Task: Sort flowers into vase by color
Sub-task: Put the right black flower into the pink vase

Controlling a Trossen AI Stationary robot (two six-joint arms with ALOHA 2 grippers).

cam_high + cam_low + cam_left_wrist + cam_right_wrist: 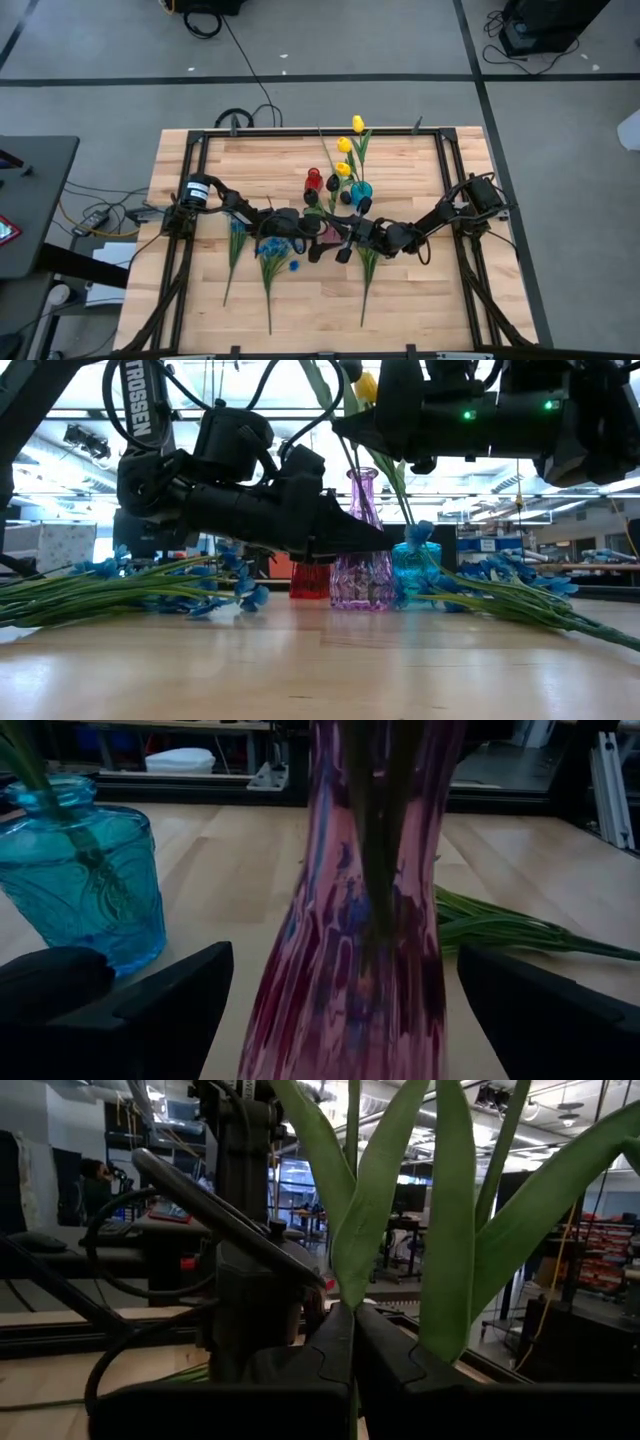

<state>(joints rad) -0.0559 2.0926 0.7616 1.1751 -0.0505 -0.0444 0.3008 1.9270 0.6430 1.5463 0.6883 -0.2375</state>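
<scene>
At mid-table in the high view, the left gripper (pixel 318 232) and right gripper (pixel 352 238) meet beside the dark tulips (pixel 333 184). In the low view, the ribbed purple glass vase (pixel 364 550) stands between red and blue vases. The left wrist view shows the left gripper's jaws wide apart around it. The right wrist view shows the right gripper's jaws clamped on a green-leaved flower stem (pixel 352 1140).

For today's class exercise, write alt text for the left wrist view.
A tall pink-purple glass vase holding green stems fills the centre, framed by the left hand's open dark fingers. A blue glass vase stands beside it on the wooden table.
</scene>
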